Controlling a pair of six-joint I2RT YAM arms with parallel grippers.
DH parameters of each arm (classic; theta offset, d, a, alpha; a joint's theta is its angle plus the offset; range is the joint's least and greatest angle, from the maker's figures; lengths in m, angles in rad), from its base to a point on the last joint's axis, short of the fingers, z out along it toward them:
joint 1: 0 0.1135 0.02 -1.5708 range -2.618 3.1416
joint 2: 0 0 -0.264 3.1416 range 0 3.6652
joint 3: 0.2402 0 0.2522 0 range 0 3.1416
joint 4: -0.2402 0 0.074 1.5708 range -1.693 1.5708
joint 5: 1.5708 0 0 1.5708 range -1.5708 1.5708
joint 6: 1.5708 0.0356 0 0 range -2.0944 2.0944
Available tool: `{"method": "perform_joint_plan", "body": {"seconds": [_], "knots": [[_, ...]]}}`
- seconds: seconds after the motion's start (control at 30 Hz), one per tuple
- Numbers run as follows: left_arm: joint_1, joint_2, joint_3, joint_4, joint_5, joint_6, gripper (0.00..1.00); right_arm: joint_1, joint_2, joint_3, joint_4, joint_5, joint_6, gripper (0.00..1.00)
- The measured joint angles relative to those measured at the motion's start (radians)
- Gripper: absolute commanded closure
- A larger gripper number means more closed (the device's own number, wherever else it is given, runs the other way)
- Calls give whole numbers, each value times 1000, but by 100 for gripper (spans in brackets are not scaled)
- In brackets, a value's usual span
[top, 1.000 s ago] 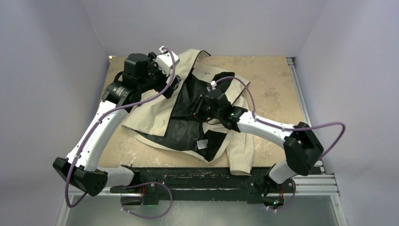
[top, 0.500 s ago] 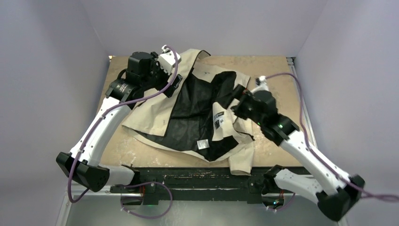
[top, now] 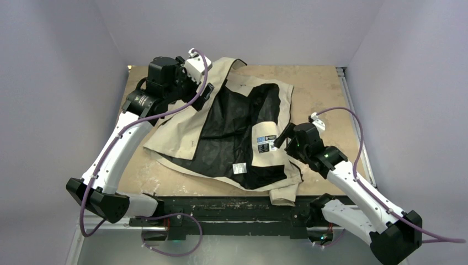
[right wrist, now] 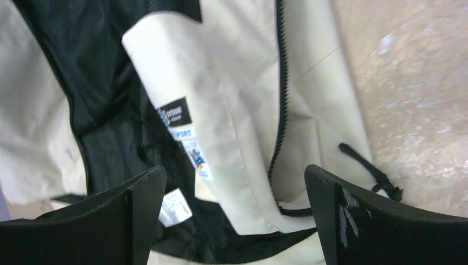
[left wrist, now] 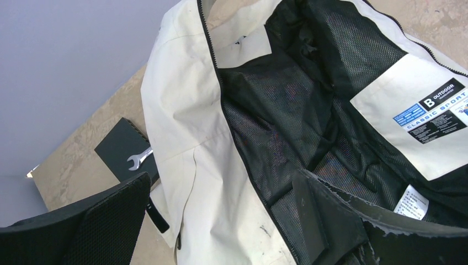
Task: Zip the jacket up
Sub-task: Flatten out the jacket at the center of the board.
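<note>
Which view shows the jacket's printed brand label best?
Left wrist: the brand label is large and its print readable. Right wrist shows it smaller and blurred; top external shows only a tiny patch.

Jacket point(right wrist: 243, 110): cream shell, black mesh lining exposed.
Zipper point(right wrist: 281, 110): dark teeth run down the cream edge.
Drawcord point(right wrist: 370, 171): dark, lying on the table point(right wrist: 408, 83).
Right gripper point(right wrist: 234, 187): jaws wide apart over the fabric.
</note>
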State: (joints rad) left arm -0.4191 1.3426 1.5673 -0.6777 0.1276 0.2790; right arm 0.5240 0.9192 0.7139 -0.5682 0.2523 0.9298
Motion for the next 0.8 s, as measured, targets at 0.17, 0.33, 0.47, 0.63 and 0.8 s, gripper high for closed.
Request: {"method": "perform_joint_plan", "body": {"seconds": [0.17,0.33,0.47,0.63,0.8], "knots": [[0,0,0,-2,0,0,1,-34,-6,-8,-13,63,19,1],[0,0,3,-5,1,0,1,-41,3,-66,-3,40,18,1],[0,0,25,-26,1,1,1,-49,-29,-150,26,-49,19,1],[0,12,96,-50,1,1,1,-55,-123,-228,83,-248,18,28],[0,15,129,-54,10,1,1,-55,-132,-166,109,-390,-7,86]]}}
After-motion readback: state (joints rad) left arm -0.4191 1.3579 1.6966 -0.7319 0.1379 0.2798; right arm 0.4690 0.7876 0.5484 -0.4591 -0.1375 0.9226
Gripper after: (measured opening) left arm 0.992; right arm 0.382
